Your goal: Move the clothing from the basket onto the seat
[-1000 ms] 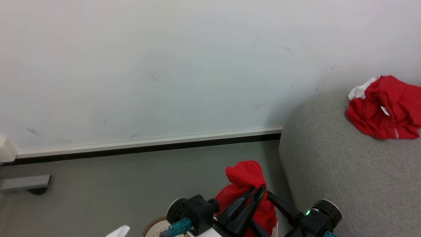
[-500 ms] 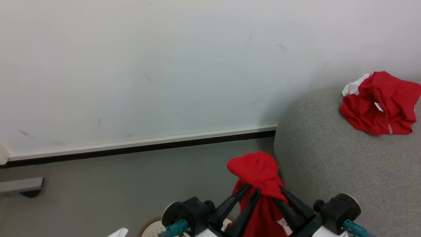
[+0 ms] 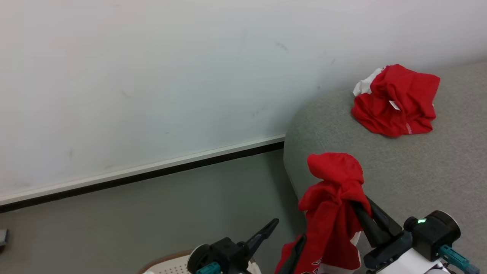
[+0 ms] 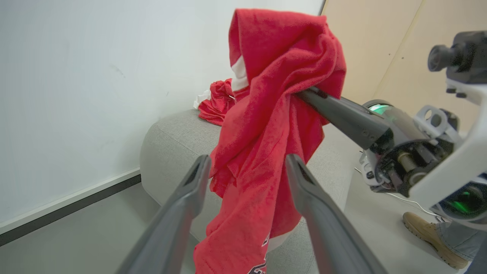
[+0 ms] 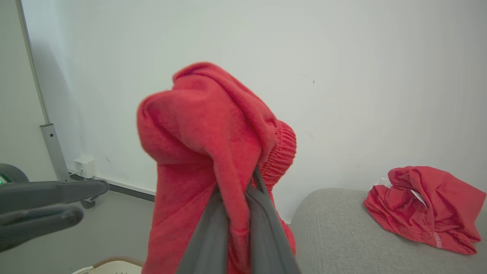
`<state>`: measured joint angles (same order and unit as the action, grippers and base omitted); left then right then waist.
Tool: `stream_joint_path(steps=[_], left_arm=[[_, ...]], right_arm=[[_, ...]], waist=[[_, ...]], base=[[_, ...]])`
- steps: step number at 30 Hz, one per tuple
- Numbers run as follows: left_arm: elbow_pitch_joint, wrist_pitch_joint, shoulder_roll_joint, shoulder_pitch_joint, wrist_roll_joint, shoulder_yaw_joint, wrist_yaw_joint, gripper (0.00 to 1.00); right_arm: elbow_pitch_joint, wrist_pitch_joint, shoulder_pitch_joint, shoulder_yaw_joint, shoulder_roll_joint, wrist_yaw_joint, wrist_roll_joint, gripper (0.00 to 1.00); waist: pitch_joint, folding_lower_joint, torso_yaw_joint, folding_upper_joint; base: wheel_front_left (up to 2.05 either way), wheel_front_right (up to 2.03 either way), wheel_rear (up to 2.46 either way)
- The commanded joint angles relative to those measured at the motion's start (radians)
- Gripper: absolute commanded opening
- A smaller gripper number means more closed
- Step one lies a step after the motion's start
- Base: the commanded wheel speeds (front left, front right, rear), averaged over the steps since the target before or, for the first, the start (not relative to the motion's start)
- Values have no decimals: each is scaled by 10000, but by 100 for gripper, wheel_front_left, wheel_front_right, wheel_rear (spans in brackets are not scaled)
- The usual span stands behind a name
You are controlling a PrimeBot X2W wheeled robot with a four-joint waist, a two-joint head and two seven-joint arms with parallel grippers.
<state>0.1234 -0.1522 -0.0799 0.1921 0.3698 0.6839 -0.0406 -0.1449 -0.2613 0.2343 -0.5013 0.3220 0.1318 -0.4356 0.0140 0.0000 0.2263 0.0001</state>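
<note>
A red garment of the clothing hangs from my right gripper, which is shut on its bunched top by the front left corner of the grey seat. The right wrist view has the same garment draped over the closed fingers. My left gripper stands open just left of the hanging cloth, and the fabric shows between its spread fingers. Another red and white garment lies crumpled on the seat near the wall. The basket's rim peeks in at the bottom edge.
A white wall with a dark skirting strip runs behind the grey floor. A metal post and a white wall box stand to the left. A person's tan shoe rests on the floor beside the seat.
My left gripper has opened and let go of the garment. My right gripper has shut on it and carried it right, up to the seat's corner. The camera has turned right.
</note>
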Motion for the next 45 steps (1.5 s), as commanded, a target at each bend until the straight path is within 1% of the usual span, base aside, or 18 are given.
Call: stream_joint_path(steps=[1,9,15,24,30,34,38,40,43,45], left_arm=[[53,-93,-21,-34,-84,-22,-3,100],[486,-294,88,192,48,164,-25,100],[613,-386,125,321,93,228,34,100],[645,-339,25,611,12,277,19,100],[570,-229,-205,944,-131,186,94,100],[445,-125,-383,1289,-265,96,128,100],[292,-20,-625,1727,-351,-83,177,100],[191,26,-728,1970,-430,-157,203,100],[87,76,-894,2341,-525,-290,201,100],[-16,74,-934,2608,-608,-364,216,100]], right_arm=[[82,11,-118,70,99,-24,5,0],[446,227,-405,716,320,-24,134,0],[685,318,-551,1024,360,-24,238,0],[840,266,-582,1393,265,-23,306,0],[771,190,-56,1778,289,-24,303,0],[679,154,687,2136,380,-23,429,0],[533,269,1903,2683,494,-25,459,0],[368,377,2710,3097,663,-25,571,0],[5,643,4037,3713,858,-25,446,0],[-329,888,5006,4122,1163,-25,546,0]], waist=[[-81,0,282,-1],[-251,0,1036,-1],[-357,0,1320,-1],[-834,0,1250,-1],[-1521,0,1020,-1],[-2193,0,825,-1],[-3034,0,638,-1],[-3482,0,519,-1],[-4156,0,318,-1],[-4625,0,147,-1]], base=[[0,0,0],[0,0,0],[0,0,0],[0,0,0],[0,0,0],[0,0,0],[0,0,0],[0,0,0],[0,0,0],[0,0,0]])
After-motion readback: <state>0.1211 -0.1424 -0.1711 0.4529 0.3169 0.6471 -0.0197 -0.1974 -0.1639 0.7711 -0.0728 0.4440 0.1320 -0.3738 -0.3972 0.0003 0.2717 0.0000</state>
